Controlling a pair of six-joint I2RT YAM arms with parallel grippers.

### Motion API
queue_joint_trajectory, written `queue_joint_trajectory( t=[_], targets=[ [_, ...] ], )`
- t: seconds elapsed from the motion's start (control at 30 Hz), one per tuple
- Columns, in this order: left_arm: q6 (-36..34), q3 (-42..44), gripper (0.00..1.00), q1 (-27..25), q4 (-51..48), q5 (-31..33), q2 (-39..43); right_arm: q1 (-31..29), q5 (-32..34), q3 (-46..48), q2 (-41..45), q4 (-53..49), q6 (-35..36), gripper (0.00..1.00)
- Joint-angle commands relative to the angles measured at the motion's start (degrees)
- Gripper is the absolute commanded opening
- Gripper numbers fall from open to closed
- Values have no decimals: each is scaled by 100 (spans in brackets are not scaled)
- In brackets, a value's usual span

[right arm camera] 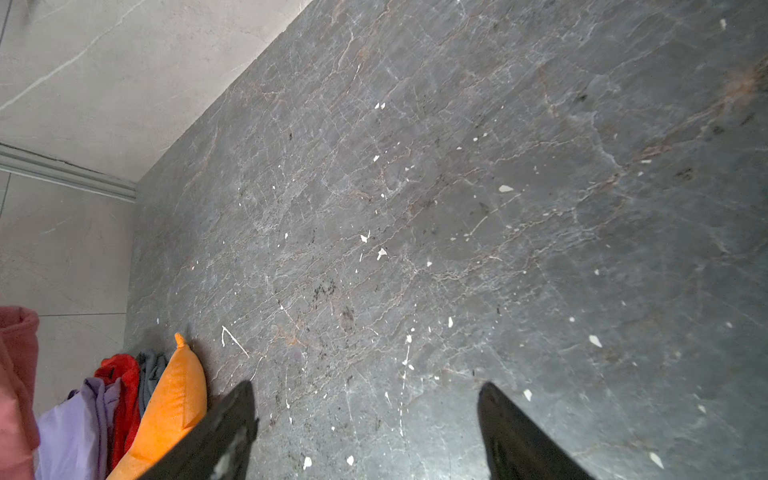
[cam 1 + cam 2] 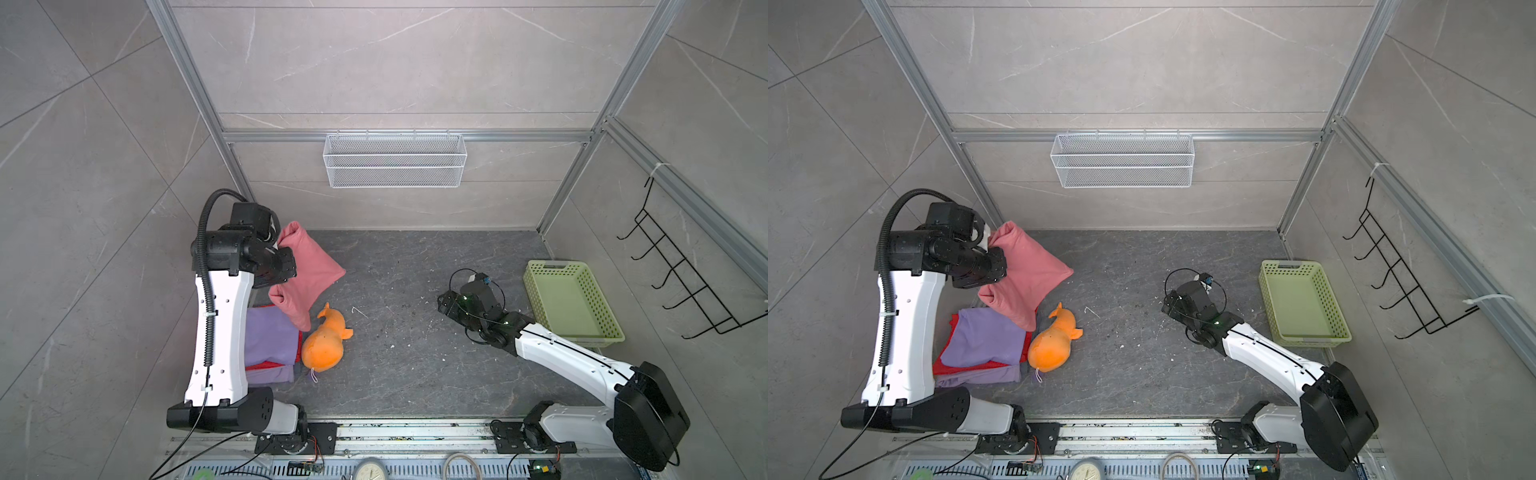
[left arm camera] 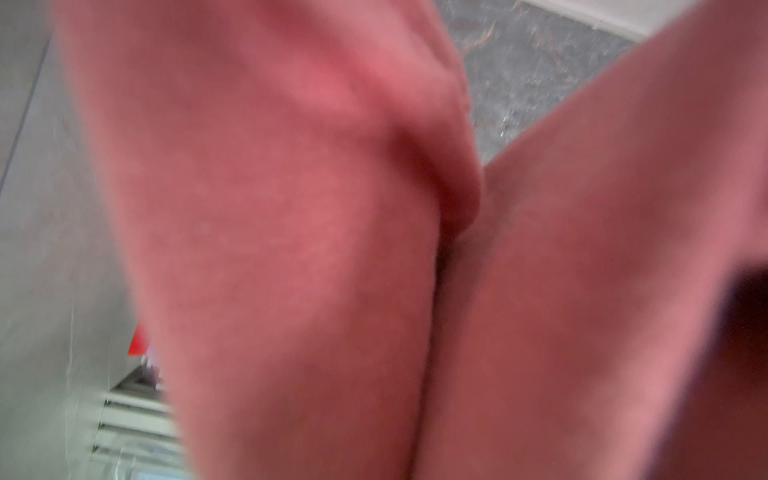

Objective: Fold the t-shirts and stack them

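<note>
Plush toy, orange, lies just beside the stacked lavender and red t-shirts; green basket sits far right; right gripper gapes empty over bare table; left gripper clamps the salmon-pink t-shirt, bunched and lifted, lower end over the stack.

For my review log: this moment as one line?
left gripper: shut on pink t-shirt | right gripper: open, empty | lavender t-shirt: atop red t-shirt, beside orange plush toy
</note>
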State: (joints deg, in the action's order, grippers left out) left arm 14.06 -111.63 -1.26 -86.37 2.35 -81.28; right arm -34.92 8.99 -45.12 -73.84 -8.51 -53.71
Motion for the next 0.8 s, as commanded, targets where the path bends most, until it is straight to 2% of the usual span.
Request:
queue_joint_trajectory(
  t=[0.0, 0.27, 0.43, 0.6, 0.7, 0.77],
  targets=[
    [250, 399, 0, 38, -329, -232, 366, 80, -230, 169, -38, 181, 106, 84],
    [292, 1235, 0, 230, -166, 150, 685, 190, -405, 223, -77, 245, 134, 84],
    [140, 1871, 0, 338, -165, 1191, 635, 209, -431, 249, -51, 279, 113, 85],
    [-232, 2276, 0, 804, 426, 1264, 479, 213, -482, 149, -107, 252, 148, 85],
    [-176, 2217, 0, 898, 388, 1842, 168, 222, -452, 110, -130, 202, 163, 85],
    [-207, 2252, 0, 961, 540, 1949, 28, 225, -434, 92, -155, 191, 159, 85]
  ],
)
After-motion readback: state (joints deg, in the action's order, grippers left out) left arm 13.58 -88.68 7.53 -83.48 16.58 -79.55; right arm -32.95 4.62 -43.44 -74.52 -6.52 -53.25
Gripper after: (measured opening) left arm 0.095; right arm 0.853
